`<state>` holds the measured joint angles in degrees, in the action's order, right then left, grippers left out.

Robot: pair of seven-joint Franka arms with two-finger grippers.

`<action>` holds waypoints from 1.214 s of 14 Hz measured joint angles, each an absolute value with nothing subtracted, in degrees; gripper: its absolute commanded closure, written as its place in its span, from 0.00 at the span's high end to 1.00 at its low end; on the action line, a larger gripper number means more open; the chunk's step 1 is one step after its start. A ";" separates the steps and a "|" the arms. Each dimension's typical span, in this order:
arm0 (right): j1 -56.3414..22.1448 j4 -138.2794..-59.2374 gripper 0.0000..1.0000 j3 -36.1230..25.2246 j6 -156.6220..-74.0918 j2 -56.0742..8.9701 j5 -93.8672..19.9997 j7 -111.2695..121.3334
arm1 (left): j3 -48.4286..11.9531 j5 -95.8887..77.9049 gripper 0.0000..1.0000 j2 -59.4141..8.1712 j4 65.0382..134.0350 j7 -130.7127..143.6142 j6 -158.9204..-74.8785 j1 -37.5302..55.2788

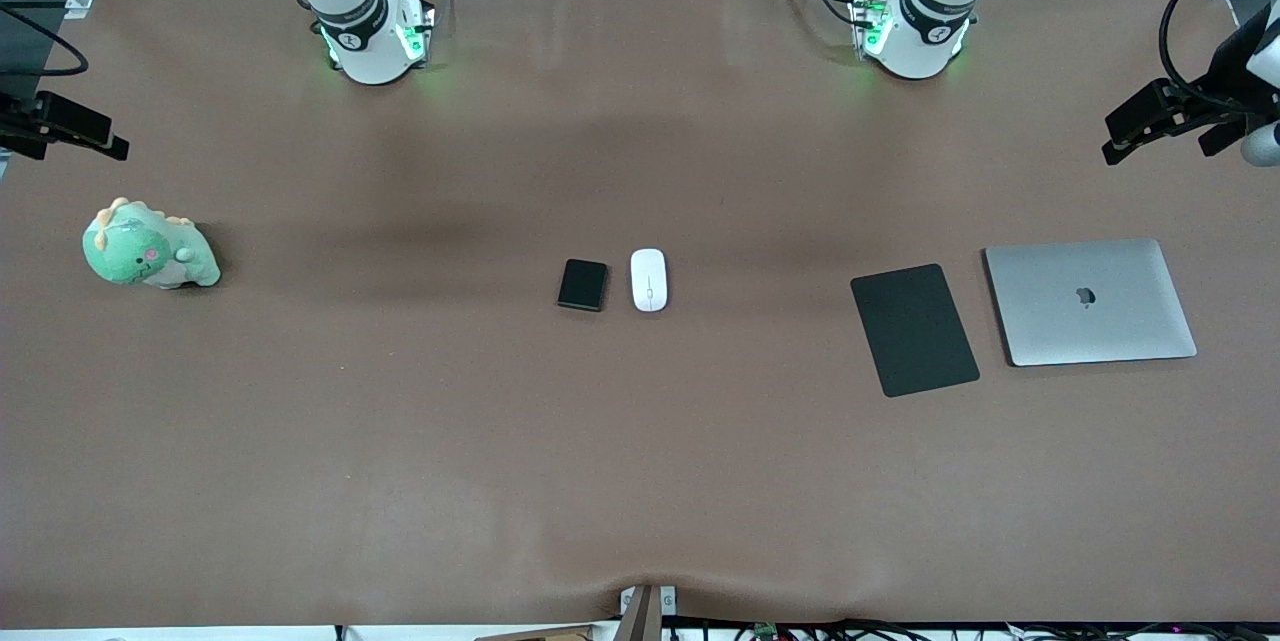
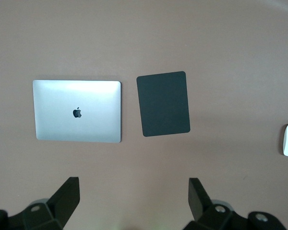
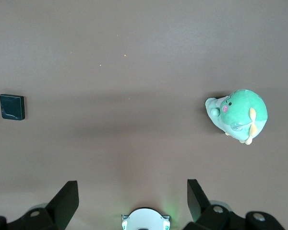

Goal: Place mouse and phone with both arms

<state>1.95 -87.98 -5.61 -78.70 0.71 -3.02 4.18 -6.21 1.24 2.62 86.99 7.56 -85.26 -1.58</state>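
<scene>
a: where do the mouse and the phone lie?

b: the mouse (image 1: 649,279) sits near the middle of the brown table (image 1: 640,481), and the phone (image 1: 583,284) lies just beside it, on the side toward the right arm's end. the two are close but not touching. both lie flat on the cloth, with nothing holding them.

a: and the grippers?

b: the left gripper (image 2: 131,201) hangs high over the left arm's end of the table, its two black fingers (image 2: 67,194) spread wide with nothing between them. its wrist view looks down on the silver laptop (image 2: 77,117) and the black mouse pad (image 2: 163,103), and the mouse shows at the edge of that picture. the right gripper (image 3: 129,201) hangs high over the right arm's end, fingers (image 3: 66,196) likewise parted and empty. its wrist view shows the phone and the green plush dinosaur (image 3: 240,115), with the right arm's own green-lit base low in the picture.

a: how do the other things stand?

b: the laptop is closed, lid up, toward the left arm's end. the mouse pad lies just beside it, between the laptop and the mouse, a narrow gap apart from the laptop and slightly turned. the plush dinosaur stands alone at the right arm's end, well apart from the phone.

a: are the arms at work?

b: both arms are raised clear of the table, each near its own end.
</scene>
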 measured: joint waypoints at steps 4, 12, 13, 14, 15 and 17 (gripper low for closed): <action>1.96 -87.98 1.00 -5.64 -78.64 0.66 -3.02 4.18 | -6.18 1.24 1.00 2.62 87.00 7.09 -85.26 -1.64; 1.99 -87.98 1.00 -5.71 -78.64 0.65 -3.02 4.18 | -5.94 1.24 1.00 2.09 87.31 7.07 -84.24 -1.68; 1.99 -87.97 1.00 -5.72 -78.64 0.65 -3.02 4.18 | -5.94 1.24 1.00 2.07 87.34 7.07 -84.16 -1.68; 1.99 -87.98 1.00 -5.72 -78.64 0.63 -3.02 4.18 | -5.98 1.24 1.00 2.07 87.35 7.07 -84.15 -1.66; 1.99 -87.98 1.00 -5.73 -78.64 0.54 -3.02 4.18 | -6.09 1.24 1.00 2.07 87.35 7.07 -84.15 -1.60; 1.99 -87.98 1.00 -5.73 -78.64 0.18 -3.02 4.18 | -6.63 1.24 1.00 2.04 87.35 7.16 -84.22 -1.46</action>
